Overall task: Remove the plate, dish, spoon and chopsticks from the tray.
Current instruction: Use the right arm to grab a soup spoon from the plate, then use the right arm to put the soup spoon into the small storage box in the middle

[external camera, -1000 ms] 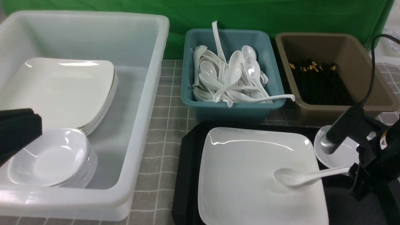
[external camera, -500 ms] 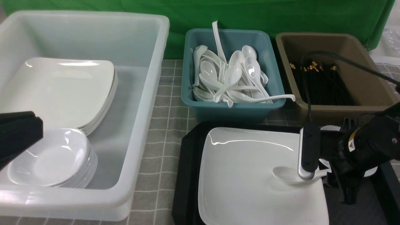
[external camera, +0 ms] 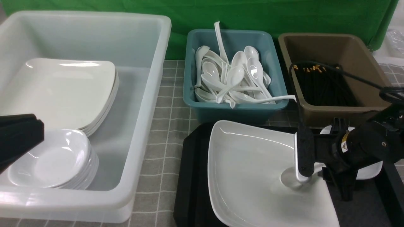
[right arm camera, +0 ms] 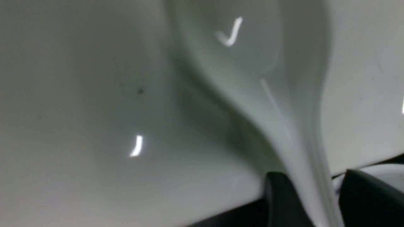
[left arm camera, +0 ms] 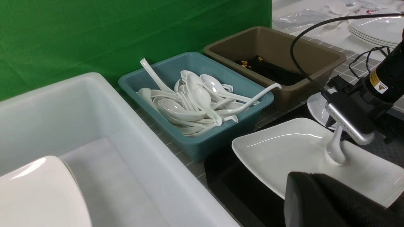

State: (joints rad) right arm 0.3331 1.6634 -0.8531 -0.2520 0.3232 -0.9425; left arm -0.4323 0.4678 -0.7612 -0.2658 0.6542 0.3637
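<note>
Right gripper (right arm camera: 311,181) has its fingers on either side of the handle of the spoon (right arm camera: 252,82), set fairly narrow; whether both press on it cannot be told. The left gripper (left arm camera: 311,178) is closed, with nothing seen in its grip. The spoon's bowl lies over the right part of the plate (external camera: 246,170), its handle reaching right past the plate's edge. The plate sits askew on the tray (external camera: 192,176) and looks tipped, its far left corner raised.

The likeliest trouble is the plate. If the right fingers or wrist are bearing on its right edge, pushing lower could lever it further, slide it about the tray, or chip the rim. A sudden release could let the raised corner drop with a knock.

The handle is slick and tapering, so an off-centre squeeze might twist the spoon or shoot it across the glaze. A grip on one side only would merely drag it, perhaps taking the plate along. The dish (external camera: 371,170) lies just right of the plate, partly behind the arm, and a sideways sweep could knock it. No chopsticks can be made out on the tray; any hidden beneath the arm risk being nudged too.
</note>
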